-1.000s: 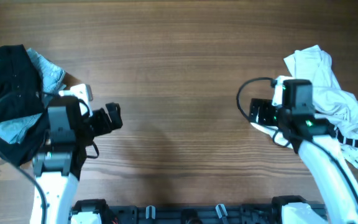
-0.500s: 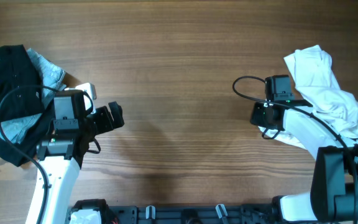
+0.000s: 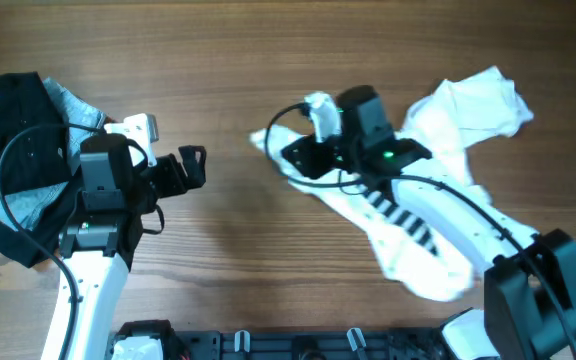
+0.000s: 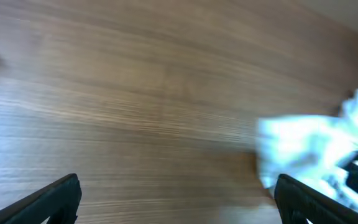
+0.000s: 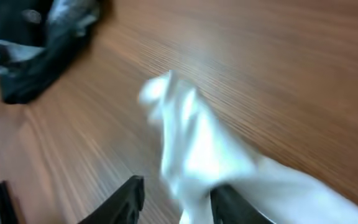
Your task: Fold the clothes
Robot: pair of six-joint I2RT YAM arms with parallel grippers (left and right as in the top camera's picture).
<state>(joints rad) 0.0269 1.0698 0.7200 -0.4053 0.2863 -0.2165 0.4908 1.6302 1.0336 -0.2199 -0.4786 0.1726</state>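
A white garment [image 3: 458,110] with a black-striped part [image 3: 400,218] lies stretched from the table's right side to its middle. Its bunched end [image 5: 191,137] rests between the fingers of my right gripper [image 5: 179,199], against the right finger. A gap shows at the left finger [image 5: 131,194], so the jaws stand apart. From overhead, the right gripper [image 3: 286,158] is at mid-table. My left gripper [image 3: 193,167] hangs open and empty left of that cloth end [image 4: 303,146]; its wrist view shows the left gripper [image 4: 179,202] over bare wood.
A pile of dark and grey-blue clothes [image 3: 13,110] lies at the table's left edge, behind my left arm; it also shows in the right wrist view as a dark heap [image 5: 36,56]. The right arm's cable [image 3: 278,120] loops above its gripper.
My right arm has swung left from the right-hand pile, dragging the white garment to the table's middle, and its jaws have parted again. The left gripper has shifted slightly, still open.
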